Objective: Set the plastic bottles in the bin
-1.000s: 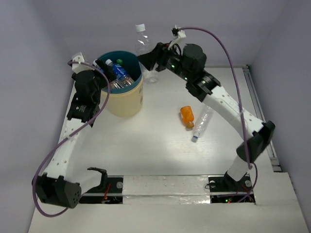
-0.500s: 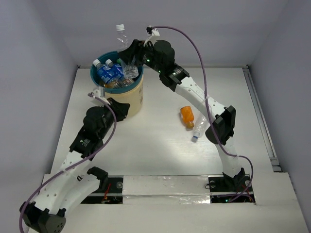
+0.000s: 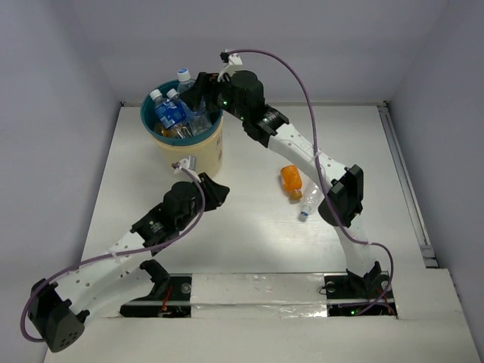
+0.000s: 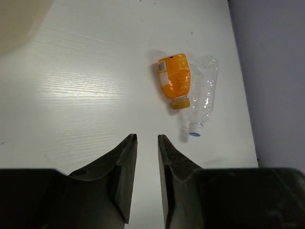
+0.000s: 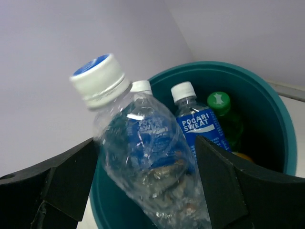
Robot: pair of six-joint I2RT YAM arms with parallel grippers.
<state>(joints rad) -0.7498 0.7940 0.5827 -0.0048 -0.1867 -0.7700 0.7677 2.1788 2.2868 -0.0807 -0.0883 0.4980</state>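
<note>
Left jaws swung off the bin (image 3: 203, 153), nearly clenched, empty; right jaws' hold on the clear bottle (image 5: 147, 157) above it unclear; release looks next.

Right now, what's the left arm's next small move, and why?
Probably open the left end effector: its jaws stand nearly closed and empty, while the orange bottle and a clear bottle lie on the table ahead of it.

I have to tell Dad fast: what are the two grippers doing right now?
Left gripper: almost closed, holding nothing.
Right gripper: a clear bottle sits inside it, over the bin; cannot tell if it grips.
</note>
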